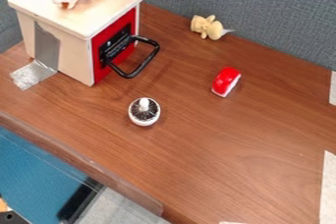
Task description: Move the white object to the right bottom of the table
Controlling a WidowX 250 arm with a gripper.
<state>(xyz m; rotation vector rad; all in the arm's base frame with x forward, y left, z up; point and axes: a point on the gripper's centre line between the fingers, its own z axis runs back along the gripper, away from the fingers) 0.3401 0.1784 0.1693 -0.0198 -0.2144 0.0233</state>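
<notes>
Though round, one white object [144, 112], one table [230, 154]

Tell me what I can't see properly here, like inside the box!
Inside the box: camera view, hidden by its own walls.
Underside of the round white object: camera view, hidden by its own body.
Whether the yellow toy has a face: camera view, too small to tell.
Rest of the black thing in the lower left corner: camera view, cut off by the picture's edge.
</notes>
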